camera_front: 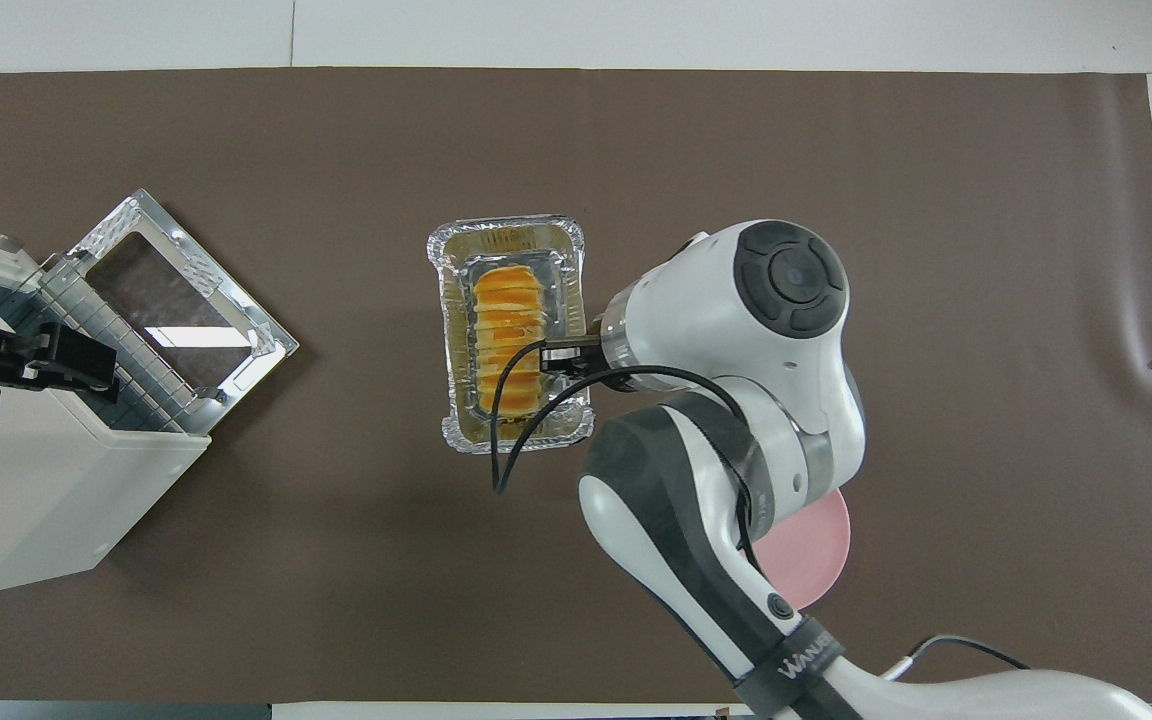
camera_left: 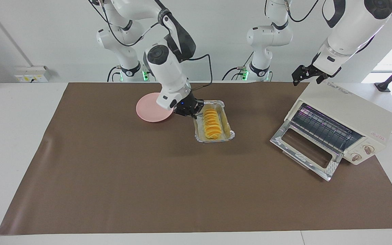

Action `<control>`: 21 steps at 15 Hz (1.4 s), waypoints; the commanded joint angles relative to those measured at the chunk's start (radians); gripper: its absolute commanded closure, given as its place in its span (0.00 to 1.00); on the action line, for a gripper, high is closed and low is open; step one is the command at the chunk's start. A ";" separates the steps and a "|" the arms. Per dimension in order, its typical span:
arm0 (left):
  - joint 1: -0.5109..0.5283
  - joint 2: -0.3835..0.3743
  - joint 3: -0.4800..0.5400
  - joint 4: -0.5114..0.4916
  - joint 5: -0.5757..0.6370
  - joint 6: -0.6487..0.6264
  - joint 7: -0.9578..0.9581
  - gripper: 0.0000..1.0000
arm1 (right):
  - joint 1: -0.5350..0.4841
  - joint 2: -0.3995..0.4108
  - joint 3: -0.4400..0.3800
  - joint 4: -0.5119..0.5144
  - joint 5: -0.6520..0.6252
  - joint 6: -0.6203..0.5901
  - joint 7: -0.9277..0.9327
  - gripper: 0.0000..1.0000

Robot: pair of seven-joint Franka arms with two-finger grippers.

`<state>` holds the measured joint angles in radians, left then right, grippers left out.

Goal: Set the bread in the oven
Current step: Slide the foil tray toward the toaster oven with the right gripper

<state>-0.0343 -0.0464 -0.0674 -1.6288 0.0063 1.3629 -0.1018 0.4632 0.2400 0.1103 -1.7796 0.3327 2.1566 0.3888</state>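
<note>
Right tool is well above the desk at the foil tray, at the tray's side rim toward the right arm's end of the desk. From above, the right tool is mostly covered by its own wrist and a looping black cable; can't tell if the fingers are spread or pressed together, or whether they touch the rim.

Bread lies lengthwise in the tray, ridged golden loaf. In the overhead view the bread sits in the middle of the tray, with the cable crossing its end nearer the robots.

Pink plate is beside the tray, toward the right arm's end and a little nearer the robots. The right wrist cuts off one edge of it; overhead, about half of the plate shows under the arm.

Left tool hangs over the top rear corner of the oven, dark fingers, open. Overhead, the left tool covers part of the oven, whose body runs off the frame edge.

Oven door is dropped open onto the brown mat, rack visible inside, two knobs on the front. Oven stands well apart from the tray, at the left arm's end of the desk.
</note>
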 commanded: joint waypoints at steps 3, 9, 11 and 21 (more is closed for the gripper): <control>0.007 -0.016 -0.002 -0.017 -0.012 0.016 -0.001 0.00 | 0.012 0.196 -0.003 0.075 0.025 0.106 0.028 1.00; 0.007 -0.016 -0.002 -0.017 -0.012 0.016 -0.001 0.00 | 0.022 0.260 -0.003 0.069 0.031 0.212 0.027 1.00; 0.007 -0.016 -0.002 -0.017 -0.012 0.016 -0.001 0.00 | 0.018 0.274 -0.003 0.066 0.031 0.236 0.027 1.00; 0.008 -0.015 -0.002 -0.014 -0.011 0.065 -0.002 0.00 | 0.009 0.266 -0.012 0.184 -0.020 0.038 0.025 0.00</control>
<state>-0.0343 -0.0464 -0.0674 -1.6288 0.0063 1.4029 -0.1018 0.4899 0.5150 0.0982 -1.6735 0.3280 2.3080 0.4196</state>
